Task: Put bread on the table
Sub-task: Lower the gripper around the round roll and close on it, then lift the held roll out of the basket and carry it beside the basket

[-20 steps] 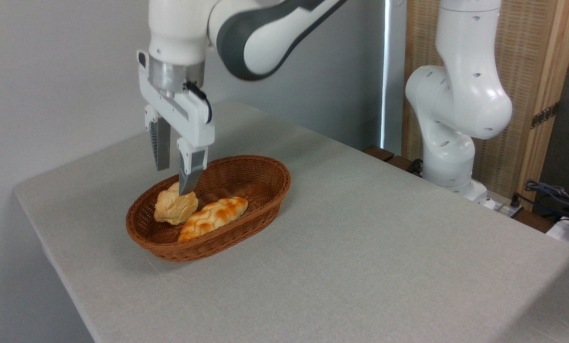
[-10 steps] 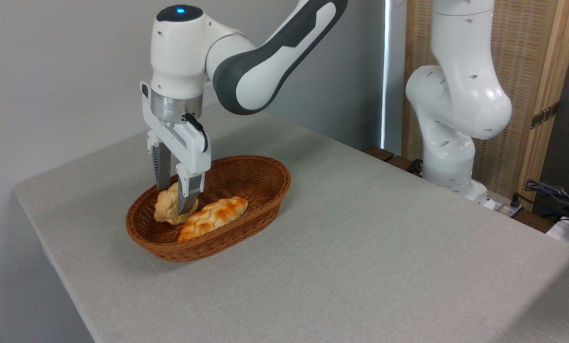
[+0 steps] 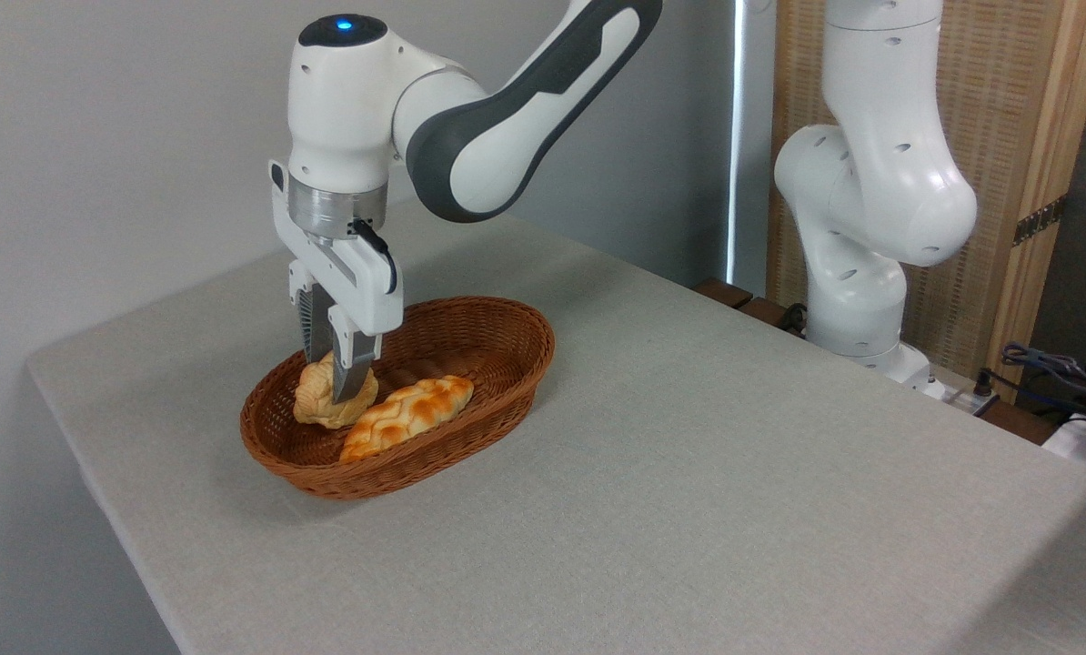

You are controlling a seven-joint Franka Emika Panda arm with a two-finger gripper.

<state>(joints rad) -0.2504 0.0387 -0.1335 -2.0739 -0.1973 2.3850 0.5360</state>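
Bread [image 3: 320, 405]: small lumpy bun, pale tan with golden patches, crinkled top, lying at left end inside wicker basket [image 3: 470, 437], worktop [image 3: 688, 473]: grey-beige woven cloth, flat, rounded corners

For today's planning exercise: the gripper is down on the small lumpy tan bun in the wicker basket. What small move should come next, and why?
Probably a short straight lift once the gripper has closed. The gripper is still closing on the small lumpy tan bun, which sits in the brown oval wicker basket beside the glazed braided loaf.
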